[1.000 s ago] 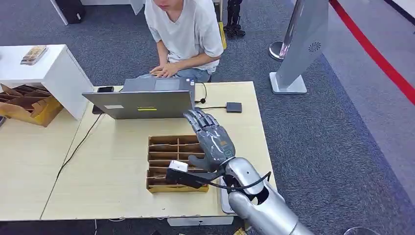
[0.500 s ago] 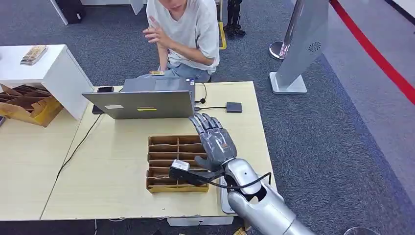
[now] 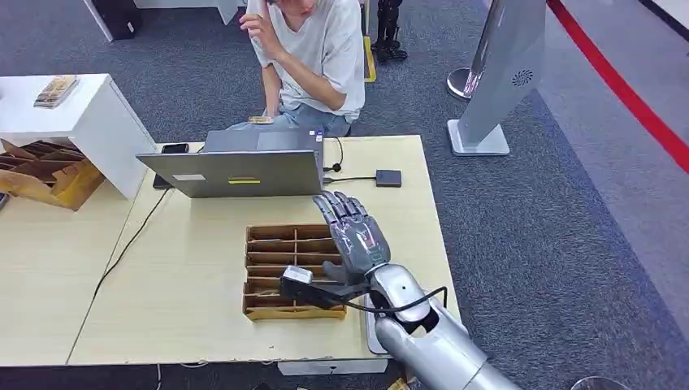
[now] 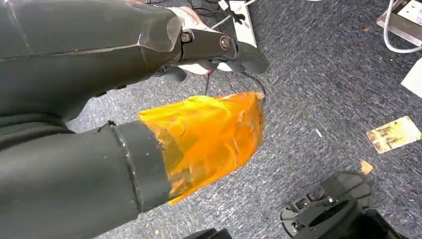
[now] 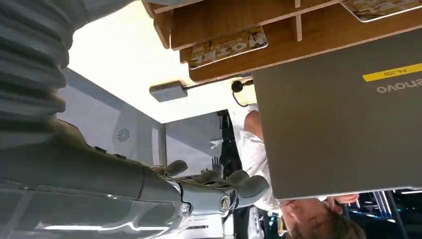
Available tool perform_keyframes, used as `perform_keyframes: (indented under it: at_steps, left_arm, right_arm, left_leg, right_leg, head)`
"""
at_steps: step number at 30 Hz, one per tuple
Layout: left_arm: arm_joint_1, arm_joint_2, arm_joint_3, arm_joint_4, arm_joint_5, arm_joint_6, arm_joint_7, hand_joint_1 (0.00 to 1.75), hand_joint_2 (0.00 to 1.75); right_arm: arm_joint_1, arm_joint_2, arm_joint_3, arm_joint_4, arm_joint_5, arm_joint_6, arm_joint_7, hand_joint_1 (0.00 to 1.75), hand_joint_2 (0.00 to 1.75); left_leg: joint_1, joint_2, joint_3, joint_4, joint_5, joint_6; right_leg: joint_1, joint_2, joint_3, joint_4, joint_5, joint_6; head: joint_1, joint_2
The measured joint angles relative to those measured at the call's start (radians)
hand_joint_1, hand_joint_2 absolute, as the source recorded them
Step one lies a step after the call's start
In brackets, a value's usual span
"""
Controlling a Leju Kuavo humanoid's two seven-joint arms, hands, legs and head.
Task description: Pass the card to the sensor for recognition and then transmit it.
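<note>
- One hand, my right hand, is over the tabletop near its right edge, spread wide and flat with nothing in it.
- It hangs just past the right side of the brown slotted box, about midway between the tabletop's front and back edges.
- In my right wrist view I see a card lying in a slot of that box.
- The small dark sensor sits near the back right corner, on a cable.
- A grey laptop stands by the back edge, and a person sits behind it.
- My left hand hangs over the carpet; I cannot tell if it is wide or closed.
</note>
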Motion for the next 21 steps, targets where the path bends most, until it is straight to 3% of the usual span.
perform_keyframes:
  at_steps: [19,21]
  left_arm:
    - [-0.002,-0.003,-0.002,0.0,-0.005,-0.007,0.0,0.0,0.0]
    - [-0.002,-0.003,-0.003,0.0,-0.006,-0.007,0.0,0.0,0.0]
  right_arm:
    - [-0.009,0.023,0.012,0.038,0.004,0.001,-0.003,0.07,1.75]
    - [-0.009,0.025,0.013,0.041,0.004,0.001,-0.003,0.14,1.75]
  left_leg:
    - [0.0,0.0,0.0,0.0,0.0,0.0]
    - [0.0,0.0,0.0,0.0,0.0,0.0]
  right_leg:
    - [0.0,0.0,0.0,0.0,0.0,0.0]
    - [0.0,0.0,0.0,0.0,0.0,0.0]
  head:
    - [0.0,0.0]
    - [0.0,0.0]
